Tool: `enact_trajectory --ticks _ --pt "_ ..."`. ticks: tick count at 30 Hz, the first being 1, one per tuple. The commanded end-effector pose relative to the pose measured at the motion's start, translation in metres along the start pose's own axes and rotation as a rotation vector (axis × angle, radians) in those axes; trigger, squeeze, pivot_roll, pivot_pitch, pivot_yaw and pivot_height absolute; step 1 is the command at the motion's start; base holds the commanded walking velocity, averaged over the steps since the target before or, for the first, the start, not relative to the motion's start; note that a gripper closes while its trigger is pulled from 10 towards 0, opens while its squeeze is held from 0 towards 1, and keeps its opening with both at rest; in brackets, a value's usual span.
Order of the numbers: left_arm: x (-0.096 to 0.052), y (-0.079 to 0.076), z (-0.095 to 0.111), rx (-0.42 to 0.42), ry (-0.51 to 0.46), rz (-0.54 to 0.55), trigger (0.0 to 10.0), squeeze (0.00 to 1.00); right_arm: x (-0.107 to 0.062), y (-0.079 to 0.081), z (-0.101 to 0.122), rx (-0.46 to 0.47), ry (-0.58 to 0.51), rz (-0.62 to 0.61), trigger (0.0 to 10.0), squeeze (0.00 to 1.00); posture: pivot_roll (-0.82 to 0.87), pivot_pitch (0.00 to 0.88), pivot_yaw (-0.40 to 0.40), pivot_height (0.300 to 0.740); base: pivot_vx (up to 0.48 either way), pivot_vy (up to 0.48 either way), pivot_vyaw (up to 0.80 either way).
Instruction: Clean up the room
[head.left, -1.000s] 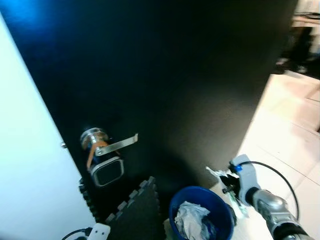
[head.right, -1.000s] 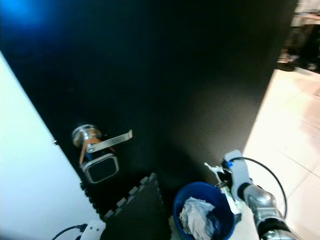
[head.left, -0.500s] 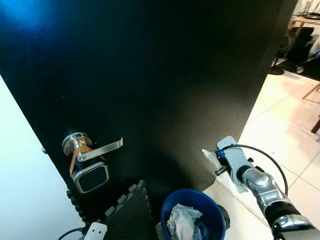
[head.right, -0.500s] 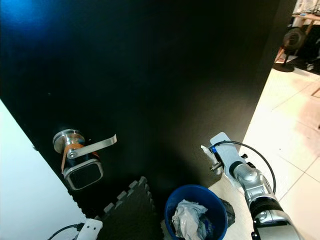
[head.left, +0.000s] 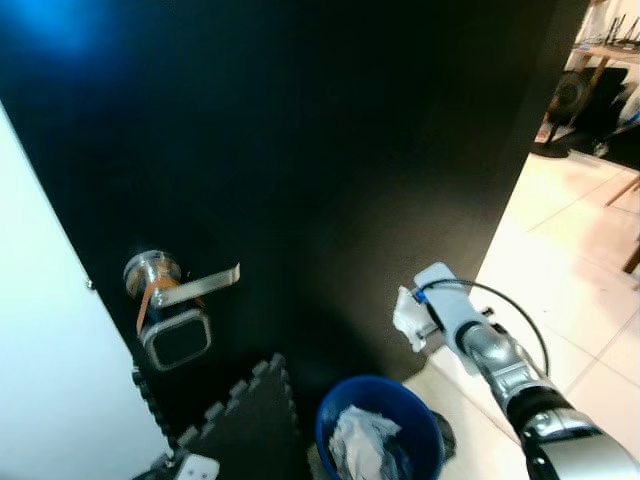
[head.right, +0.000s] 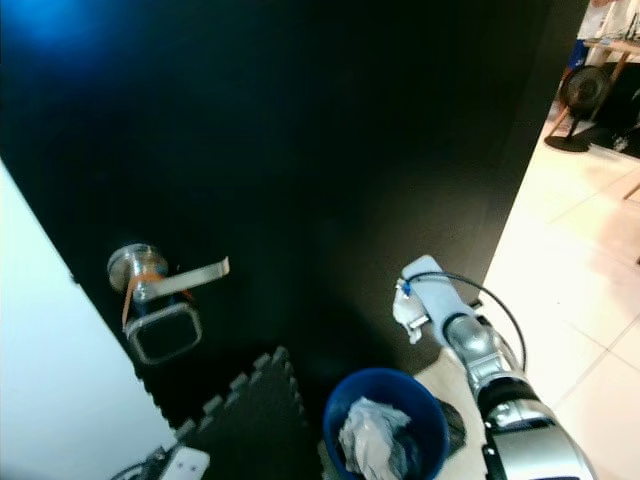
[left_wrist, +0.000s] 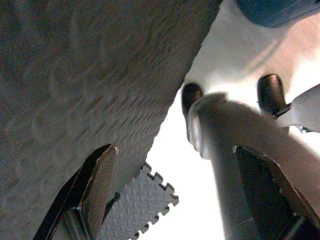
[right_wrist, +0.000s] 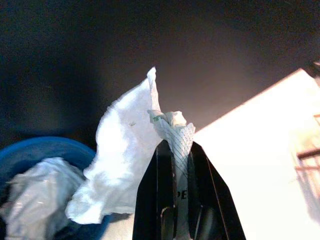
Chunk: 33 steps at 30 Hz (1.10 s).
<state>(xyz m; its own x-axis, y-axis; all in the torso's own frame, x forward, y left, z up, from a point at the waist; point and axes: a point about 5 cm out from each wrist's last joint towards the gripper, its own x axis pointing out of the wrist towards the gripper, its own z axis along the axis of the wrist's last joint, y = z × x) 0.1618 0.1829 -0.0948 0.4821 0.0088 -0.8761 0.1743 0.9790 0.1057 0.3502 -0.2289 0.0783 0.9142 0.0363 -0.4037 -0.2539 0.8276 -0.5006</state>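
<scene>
My right gripper (right_wrist: 175, 146) is shut on a crumpled white paper wrapper (right_wrist: 127, 150). In the left eye view the wrapper (head.left: 404, 312) hangs in front of the black door, above and just right of the blue bin (head.left: 330, 428). The bin (right_wrist: 35, 150) holds crumpled white paper (head.right: 372, 438). My left gripper (left_wrist: 175, 148) hangs low with its fingers wide apart and nothing between them, over the dark foam mat (left_wrist: 70, 80).
A black door (head.left: 330, 150) with a silver lever handle (head.left: 195, 288) and a keypad lock (head.left: 176, 339) stands close ahead. A white wall (head.left: 40, 380) is at the left. Foam puzzle mat (head.left: 240, 425) and a white power strip (head.left: 197, 467) lie below. Pale tiled floor (head.left: 570, 270) opens to the right.
My right arm has lifted the wrapper from beside the bin's rim up in front of the door. The camera has shifted a little.
</scene>
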Motion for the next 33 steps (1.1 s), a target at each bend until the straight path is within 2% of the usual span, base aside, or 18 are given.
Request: enact_trajectory --ticks 1,3,5,8,13,14,15,16,17,19,26,33 --pt "-0.001 0.006 0.000 0.004 -0.001 0.008 10.0 0.00 0.005 0.009 0.011 -0.030 0.001 0.017 10.0 0.00 -0.01 0.000 -0.022 0.740 0.000 0.000 0.00" --pt "-0.001 0.007 0.000 0.004 -0.002 0.009 10.0 0.00 0.006 0.011 0.012 -0.031 0.001 0.019 10.0 0.00 -0.01 0.000 -0.022 0.740 0.000 0.000 0.00" --pt "-0.001 0.007 -0.001 0.007 0.001 0.009 10.0 0.00 0.009 0.021 0.017 -0.039 0.022 0.052 10.0 0.00 -0.01 0.000 -0.020 0.740 0.000 0.000 0.00" --pt "-0.001 0.007 -0.003 0.013 0.005 0.005 10.0 0.00 0.011 0.031 0.017 0.001 0.061 0.073 10.0 0.00 0.00 0.003 -0.020 0.740 0.000 0.000 0.00" --pt "-0.001 0.007 -0.004 0.013 0.005 0.004 10.0 0.00 0.012 0.032 0.017 0.004 0.066 0.073 10.0 0.00 0.00 0.007 -0.020 0.740 0.000 0.000 0.00" --pt "-0.003 0.007 -0.014 0.022 0.022 -0.001 10.0 0.00 0.011 0.043 0.006 0.011 0.157 0.086 10.0 0.00 0.02 0.044 -0.034 0.740 0.000 0.000 0.00" --pt "-0.004 0.007 -0.019 0.025 0.030 -0.001 10.0 0.00 0.010 0.047 0.001 0.004 0.189 0.088 10.0 0.34 0.03 0.053 -0.034 0.740 0.000 0.000 0.00" --pt "-0.005 0.007 -0.022 0.027 0.035 -0.002 10.0 0.00 0.009 0.049 -0.002 -0.003 0.207 0.089 10.0 0.34 0.03 0.053 -0.034 0.740 0.000 0.000 0.00" --pt "-0.005 0.007 -0.026 0.027 0.041 -0.001 10.0 0.00 0.009 0.050 -0.003 0.010 0.212 0.087 10.0 1.00 0.04 0.064 -0.036 0.740 0.000 0.000 0.00" --pt "-0.007 0.007 -0.035 0.024 0.054 0.001 10.0 0.00 0.009 0.049 -0.005 0.024 0.221 0.060 10.0 1.00 0.06 0.076 -0.039 0.740 0.000 0.000 0.00" --pt "-0.008 0.005 -0.040 0.025 0.063 -0.001 10.0 0.00 0.009 0.046 -0.003 0.010 0.227 0.035 10.0 1.00 0.06 0.078 -0.037 0.740 0.000 0.000 0.00" --pt "-0.007 -0.010 -0.036 0.039 0.051 -0.015 10.0 0.00 0.009 0.041 -0.002 0.068 0.218 0.019 10.0 1.00 0.05 0.058 -0.028 0.740 0.000 0.000 0.00"
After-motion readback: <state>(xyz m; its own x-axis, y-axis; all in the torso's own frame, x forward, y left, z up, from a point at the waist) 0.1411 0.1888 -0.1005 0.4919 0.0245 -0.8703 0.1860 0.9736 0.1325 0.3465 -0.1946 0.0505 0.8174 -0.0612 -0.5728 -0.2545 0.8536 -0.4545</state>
